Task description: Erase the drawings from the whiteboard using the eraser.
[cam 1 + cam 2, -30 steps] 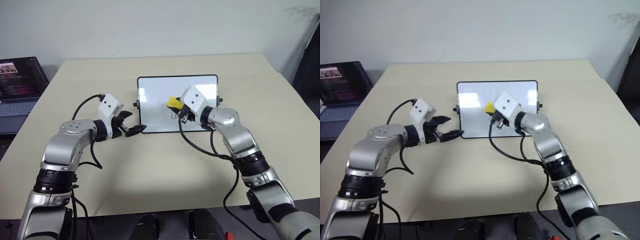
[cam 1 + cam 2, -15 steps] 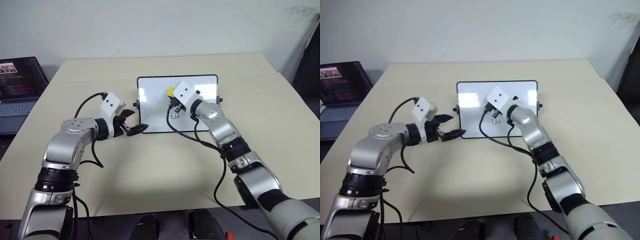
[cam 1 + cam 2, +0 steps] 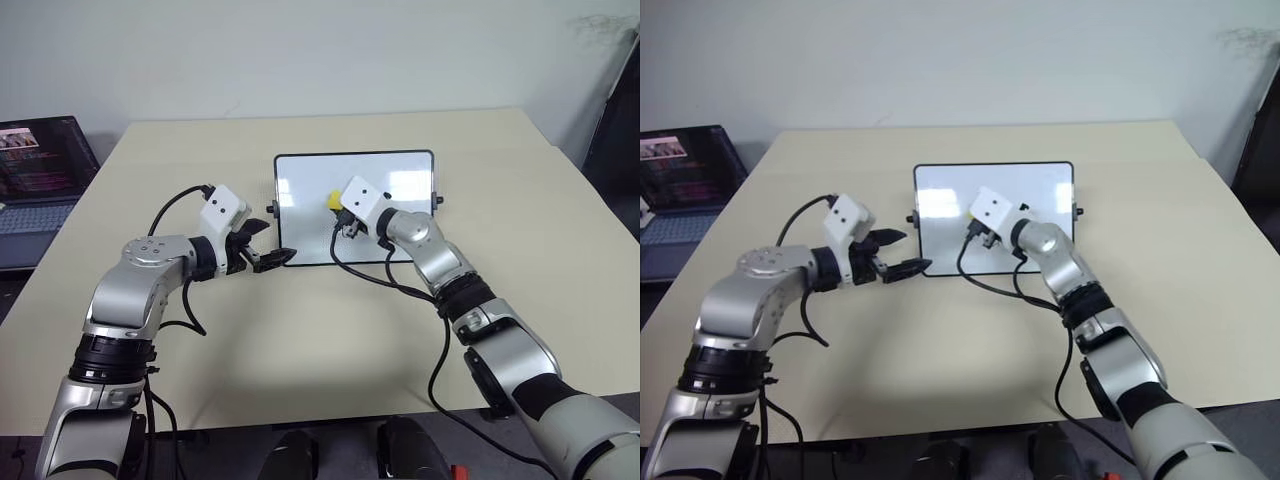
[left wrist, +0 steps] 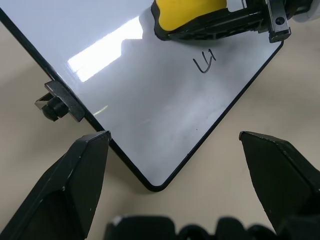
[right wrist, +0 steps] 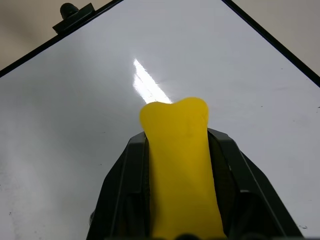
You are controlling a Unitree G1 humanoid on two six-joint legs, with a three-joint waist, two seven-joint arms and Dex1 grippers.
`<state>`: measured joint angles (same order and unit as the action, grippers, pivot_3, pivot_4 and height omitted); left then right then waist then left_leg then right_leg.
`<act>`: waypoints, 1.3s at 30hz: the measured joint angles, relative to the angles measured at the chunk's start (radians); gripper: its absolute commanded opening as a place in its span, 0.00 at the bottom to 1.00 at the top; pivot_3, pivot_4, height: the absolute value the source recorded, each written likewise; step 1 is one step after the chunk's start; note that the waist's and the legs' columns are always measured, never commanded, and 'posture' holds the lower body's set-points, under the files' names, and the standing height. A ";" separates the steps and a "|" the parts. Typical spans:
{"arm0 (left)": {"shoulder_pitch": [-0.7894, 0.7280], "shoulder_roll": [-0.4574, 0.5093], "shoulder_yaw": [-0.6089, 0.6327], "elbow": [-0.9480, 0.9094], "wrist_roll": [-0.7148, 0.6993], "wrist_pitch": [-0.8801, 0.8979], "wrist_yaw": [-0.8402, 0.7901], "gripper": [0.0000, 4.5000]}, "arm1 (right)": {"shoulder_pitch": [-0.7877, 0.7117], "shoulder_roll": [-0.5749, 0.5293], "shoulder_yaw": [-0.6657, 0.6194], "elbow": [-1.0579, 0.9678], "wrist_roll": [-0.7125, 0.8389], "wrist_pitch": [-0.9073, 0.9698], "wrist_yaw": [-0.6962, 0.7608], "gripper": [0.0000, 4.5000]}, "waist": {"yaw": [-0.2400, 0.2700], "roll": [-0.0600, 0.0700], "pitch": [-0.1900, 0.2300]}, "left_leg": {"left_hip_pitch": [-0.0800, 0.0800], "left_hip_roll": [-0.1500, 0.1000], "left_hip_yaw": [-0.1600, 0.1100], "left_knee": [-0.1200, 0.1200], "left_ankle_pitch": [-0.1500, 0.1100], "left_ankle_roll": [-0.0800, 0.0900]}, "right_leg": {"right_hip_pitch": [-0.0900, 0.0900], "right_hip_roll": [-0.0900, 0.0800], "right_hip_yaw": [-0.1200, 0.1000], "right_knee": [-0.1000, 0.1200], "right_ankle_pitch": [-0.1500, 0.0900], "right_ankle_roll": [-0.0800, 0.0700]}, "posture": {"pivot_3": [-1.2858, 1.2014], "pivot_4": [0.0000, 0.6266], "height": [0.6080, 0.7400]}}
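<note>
The eraser, pinched in the right hand, sits on the whiteboard at centre frame, having slid up and left across the board over the past second. One drawing remains just below it; I judge the strokes are clearing the marks, this squiggle left. The left hand, fingers spread, straddles the board's lower-left corner on the surface.

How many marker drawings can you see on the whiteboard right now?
1: a small squiggle on the whiteboard, just beside the yellow eraser near its front edge. Others may be hidden under the eraser and arm.
</note>
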<state>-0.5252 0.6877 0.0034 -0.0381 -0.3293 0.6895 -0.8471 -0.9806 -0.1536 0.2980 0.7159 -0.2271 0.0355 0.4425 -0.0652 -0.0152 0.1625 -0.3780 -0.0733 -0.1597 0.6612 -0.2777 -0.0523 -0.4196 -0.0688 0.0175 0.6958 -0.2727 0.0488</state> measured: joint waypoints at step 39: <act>0.024 0.011 0.003 0.017 -0.002 -0.002 0.007 1.00 | 0.104 -0.073 0.079 -0.162 -0.052 0.105 0.098 0.27 | 0.004 0.000 0.000 | 0.015 0.005 0.000 -0.002 -0.001 0.001 | 0.015 0.008 0.000 -0.007 0.001 -0.001 | 0.52 0.24 1.00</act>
<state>-0.5015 0.6986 0.0060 -0.0210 -0.3317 0.6879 -0.8402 -0.8767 -0.2266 0.3771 0.5539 -0.2793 0.1401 0.5404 -0.0617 -0.0156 0.1623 -0.3634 -0.0682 -0.1598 0.6592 -0.2786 -0.0510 -0.4042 -0.0604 0.0179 0.6887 -0.2721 0.0476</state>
